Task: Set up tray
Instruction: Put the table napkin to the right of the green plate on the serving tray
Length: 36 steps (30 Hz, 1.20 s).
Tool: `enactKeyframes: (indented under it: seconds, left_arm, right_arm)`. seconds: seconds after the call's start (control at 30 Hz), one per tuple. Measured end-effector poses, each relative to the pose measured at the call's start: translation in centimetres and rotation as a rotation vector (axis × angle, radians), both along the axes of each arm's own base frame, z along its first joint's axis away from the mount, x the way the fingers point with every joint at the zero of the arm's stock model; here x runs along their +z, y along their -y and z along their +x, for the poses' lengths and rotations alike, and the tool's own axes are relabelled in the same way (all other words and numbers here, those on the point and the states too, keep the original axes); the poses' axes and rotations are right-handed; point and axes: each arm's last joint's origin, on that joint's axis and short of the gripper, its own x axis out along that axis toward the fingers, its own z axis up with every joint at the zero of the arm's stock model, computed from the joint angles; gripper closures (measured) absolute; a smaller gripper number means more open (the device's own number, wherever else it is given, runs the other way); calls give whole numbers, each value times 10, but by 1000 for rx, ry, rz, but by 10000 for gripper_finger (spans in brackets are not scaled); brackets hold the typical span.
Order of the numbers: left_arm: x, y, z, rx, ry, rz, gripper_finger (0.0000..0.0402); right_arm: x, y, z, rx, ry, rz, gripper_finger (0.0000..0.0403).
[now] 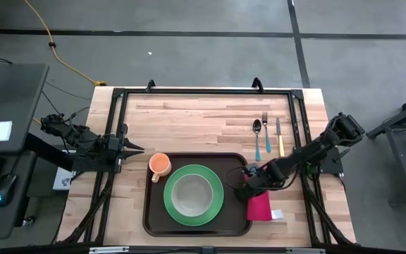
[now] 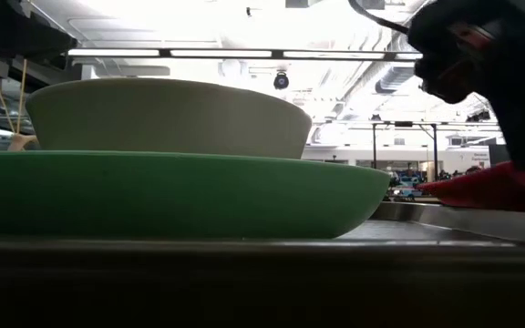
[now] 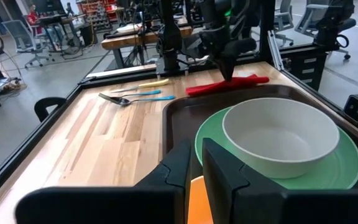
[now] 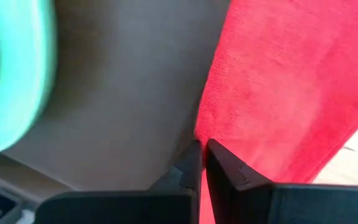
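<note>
— What is happening on the left?

— The left gripper [image 1: 138,147] is waiting at the table's left edge, fingers slightly parted, holding nothing, beside an orange cup [image 1: 159,164] sitting in the large dark brown rectangular plastic tray [image 1: 189,229].

— And rightward?

— A cream bowl [image 1: 192,192] is resting on a round green plate [image 1: 216,209] mid-tray. The right gripper [image 1: 245,174] is pinching a red cloth napkin [image 1: 259,206] at the tray's right rim.

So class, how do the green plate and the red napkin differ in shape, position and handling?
The green plate is round; the red napkin is rectangular. The plate sits wholly inside the tray; the napkin overhangs its right rim onto the table. The plate carries a bowl and is untouched; the right gripper pinches the napkin.
</note>
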Motion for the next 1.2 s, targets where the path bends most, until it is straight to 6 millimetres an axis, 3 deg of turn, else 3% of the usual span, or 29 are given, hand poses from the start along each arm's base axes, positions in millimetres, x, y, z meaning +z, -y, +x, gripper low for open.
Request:
enactKeyframes:
  seconds: [0.47, 1.2]
  left_arm:
    - [0, 0, 0, 8, 0, -6, 332]
    - [0, 0, 0, 10, 0, 3, 332]
  right_arm:
    - [1, 0, 4, 7, 33, 8, 403]
    - [3, 6, 28, -9, 208, 52, 403]
